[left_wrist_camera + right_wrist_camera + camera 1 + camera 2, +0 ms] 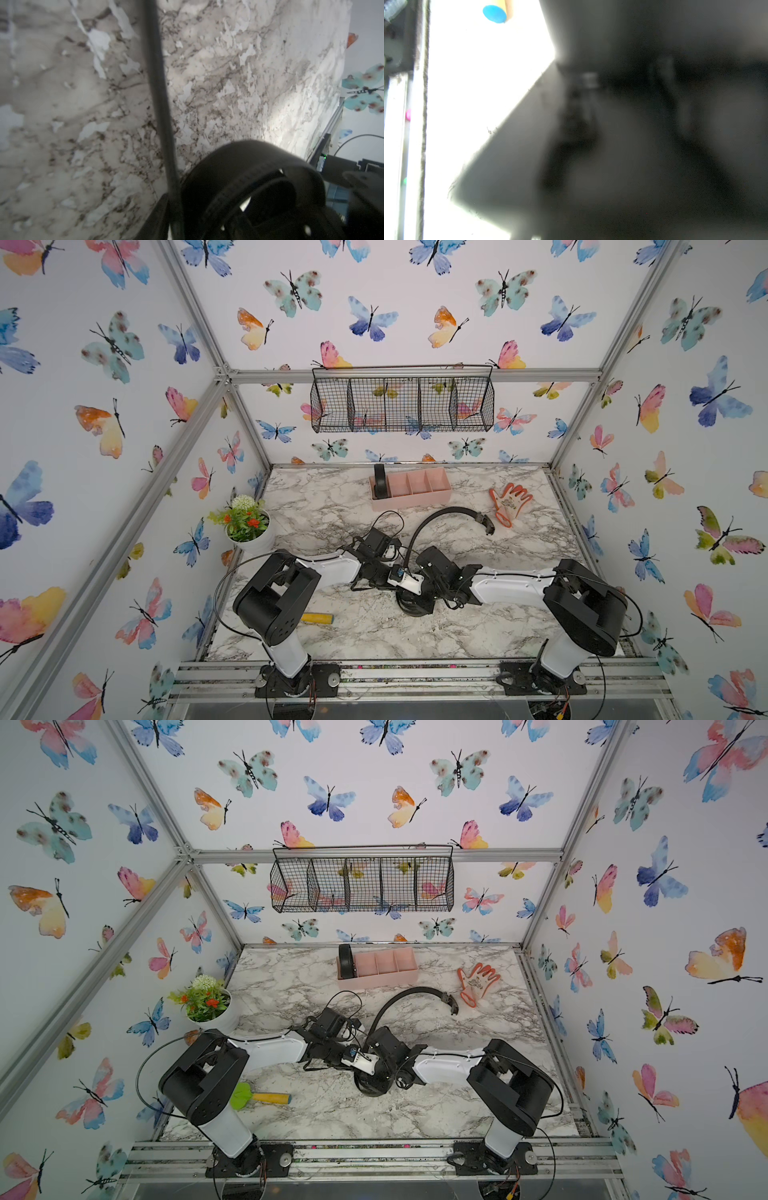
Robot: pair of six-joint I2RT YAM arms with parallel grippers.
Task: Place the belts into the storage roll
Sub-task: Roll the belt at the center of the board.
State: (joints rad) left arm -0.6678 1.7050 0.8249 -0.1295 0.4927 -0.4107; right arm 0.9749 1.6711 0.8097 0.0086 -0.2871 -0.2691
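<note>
The pale pink storage roll (pixel 415 502) (pixel 378 981) stands at the back of the marble table. One rolled black belt (pixel 380 485) stands in its leftmost compartment. The other belt is partly coiled (pixel 412 606) (pixel 371 1086) in front of the middle. Its free strap (pixel 440 516) arcs back and right to a dark buckle (pixel 486 526). Both grippers meet at this coil. My left gripper (pixel 405 578) (pixel 176 224) has the strap (pixel 158 83) against one finger (pixel 155 218), and the coil (pixel 249 166) hides the rest. My right gripper (pixel 419 593) is shut at the coil; its wrist view is a dark blur.
A potted plant (pixel 245 526) stands at the left edge. An orange and white glove (pixel 509 502) lies right of the tray. A yellow-handled tool (pixel 266 1098) lies by the left arm's base. A black wire basket (pixel 401 404) hangs on the back wall.
</note>
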